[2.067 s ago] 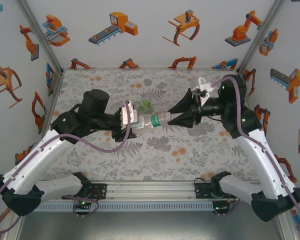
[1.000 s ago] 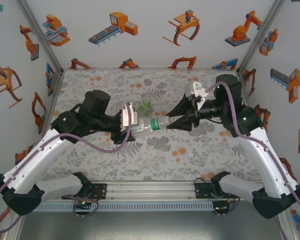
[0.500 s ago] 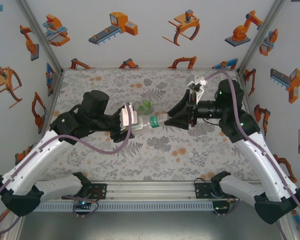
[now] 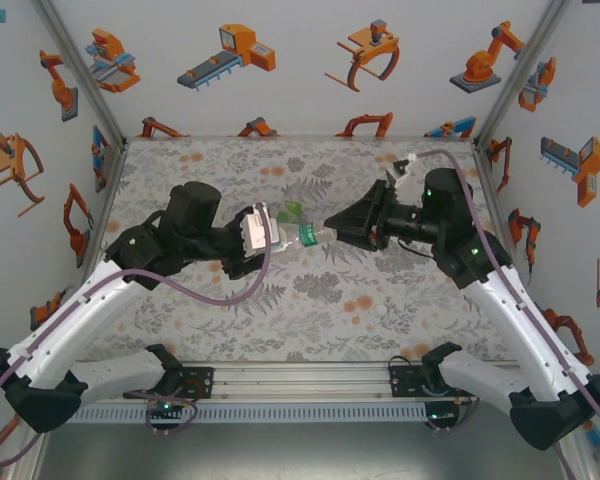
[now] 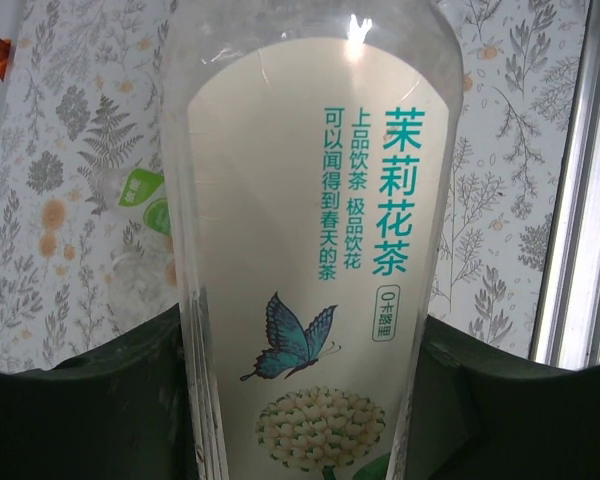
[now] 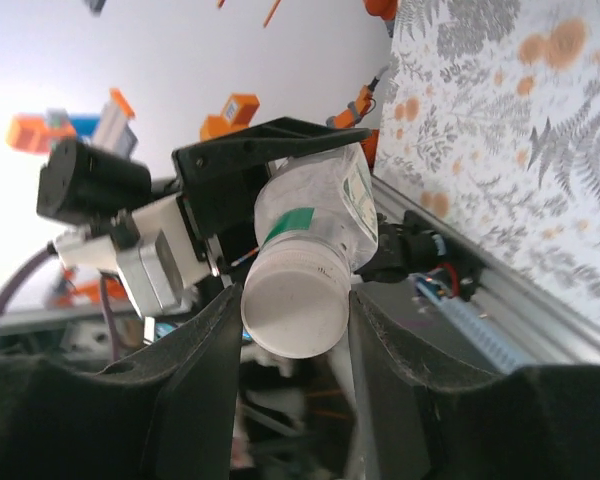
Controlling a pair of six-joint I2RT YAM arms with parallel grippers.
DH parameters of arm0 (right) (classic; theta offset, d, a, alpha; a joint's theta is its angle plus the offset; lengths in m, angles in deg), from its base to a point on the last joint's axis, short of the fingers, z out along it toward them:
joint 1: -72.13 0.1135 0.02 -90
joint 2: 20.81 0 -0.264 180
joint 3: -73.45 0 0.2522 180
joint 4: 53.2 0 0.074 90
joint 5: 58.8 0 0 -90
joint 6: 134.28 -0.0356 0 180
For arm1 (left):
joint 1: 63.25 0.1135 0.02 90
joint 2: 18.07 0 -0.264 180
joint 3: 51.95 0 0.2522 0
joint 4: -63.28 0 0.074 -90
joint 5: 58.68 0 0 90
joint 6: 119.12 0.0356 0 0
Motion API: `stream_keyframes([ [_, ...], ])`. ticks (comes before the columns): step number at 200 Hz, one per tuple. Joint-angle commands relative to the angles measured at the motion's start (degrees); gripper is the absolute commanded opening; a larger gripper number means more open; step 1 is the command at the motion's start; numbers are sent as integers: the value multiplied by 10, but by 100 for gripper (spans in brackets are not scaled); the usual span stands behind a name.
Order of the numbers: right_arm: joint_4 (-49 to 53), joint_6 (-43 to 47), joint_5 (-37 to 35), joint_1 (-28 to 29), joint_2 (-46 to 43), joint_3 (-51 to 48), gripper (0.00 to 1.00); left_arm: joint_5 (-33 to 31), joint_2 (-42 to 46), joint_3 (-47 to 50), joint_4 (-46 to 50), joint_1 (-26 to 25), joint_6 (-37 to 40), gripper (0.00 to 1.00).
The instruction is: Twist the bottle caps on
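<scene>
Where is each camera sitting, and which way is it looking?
Top camera: above and behind the robot, looking down at the table; left arm and right arm showing.
Left wrist: on the left claw, facing the labelled bottle it grips; dark fingers below.
Right wrist: on the right claw, facing the white cap end-on between its fingers.
Shared: both wrist views show that bottle.

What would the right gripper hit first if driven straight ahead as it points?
The right gripper would likely press on the white cap in its jaws, then the bottle behind, held by the left gripper.
</scene>
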Motion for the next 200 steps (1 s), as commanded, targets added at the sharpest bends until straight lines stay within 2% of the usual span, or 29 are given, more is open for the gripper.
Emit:
stream_keyframes([
  [1,55,-172,-20,15,-10,-20,0,33,3,-8,-87,-8,-5,0],
  [7,62,-167,-20,15,-7,-15,0,33,2,-8,-87,-7,-6,0],
  [24,74,-132,-4,15,8,3,10,35,0,-8,-87,-7,-6,0],
  [43,85,-98,3,15,20,22,26,38,0,-8,-87,-7,-6,0],
  [48,86,-83,2,15,23,31,34,38,1,-7,-87,-7,-7,0],
  [76,95,-2,-15,15,27,65,57,40,7,-2,-87,-7,-7,0],
  [98,95,69,-37,15,18,84,68,41,14,4,-84,-7,-7,0],
  [138,81,216,-65,15,5,131,71,49,24,4,-65,-8,-5,0],
  [168,64,337,-54,15,9,161,75,65,29,7,-61,-8,-7,0],
  [200,40,517,41,15,16,192,72,88,32,4,-58,-7,-7,0],
])
